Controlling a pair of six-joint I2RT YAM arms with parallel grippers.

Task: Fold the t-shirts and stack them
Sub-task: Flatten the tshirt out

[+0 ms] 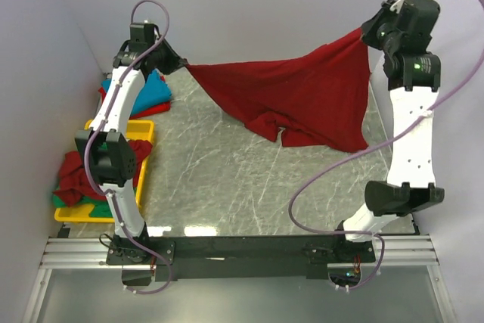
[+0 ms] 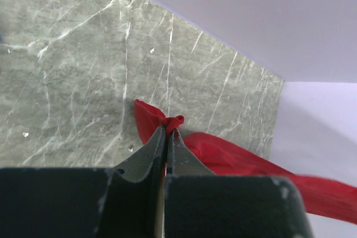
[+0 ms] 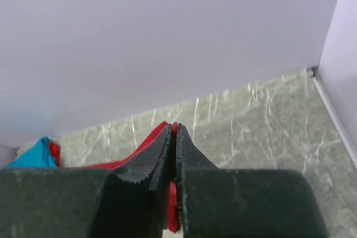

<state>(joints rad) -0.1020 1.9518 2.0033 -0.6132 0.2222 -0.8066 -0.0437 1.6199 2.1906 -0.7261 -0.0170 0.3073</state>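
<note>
Dark red t-shirt [image 1: 302,100] is hanging stretched above the far half of the table [image 1: 227,187], its lower edge resting on it. Left gripper [image 2: 168,133] is pinching one corner, jaws closed tight on cloth; right gripper [image 3: 174,131] is clamping the opposite corner likewise.

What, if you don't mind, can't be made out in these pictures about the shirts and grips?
Top view: the left arm covers much of the yellow tray, so its piled shirts cannot be counted.
Right wrist view: the right gripper hides most of the dark red shirt it pinches.
Same view: the turquoise shirt is cut off by the left edge.
</note>
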